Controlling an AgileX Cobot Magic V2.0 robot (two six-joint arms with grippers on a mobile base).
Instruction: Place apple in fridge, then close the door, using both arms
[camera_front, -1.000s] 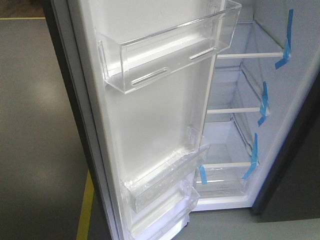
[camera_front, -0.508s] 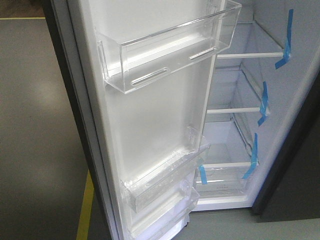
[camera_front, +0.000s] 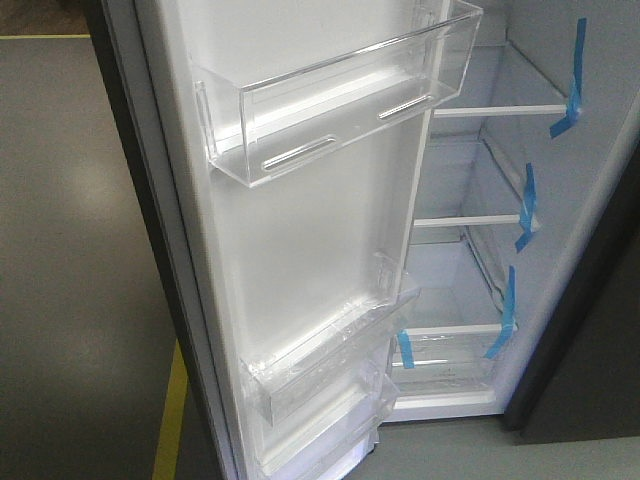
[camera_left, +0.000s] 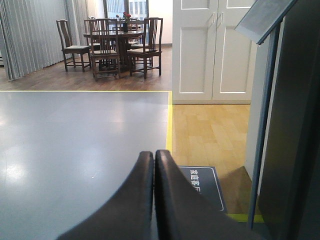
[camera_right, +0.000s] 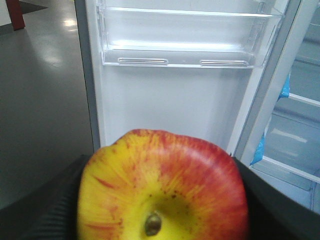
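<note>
Apple (camera_right: 162, 190) clamped in your right gripper (camera_right: 162, 215): steer it right, past the door (camera_right: 165, 105), onto a shelf (camera_front: 470, 220); left gripper (camera_left: 154, 162) pinched together, empty.

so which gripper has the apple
The right gripper, shut on the apple. The left gripper is shut too, but with nothing in it.
</note>
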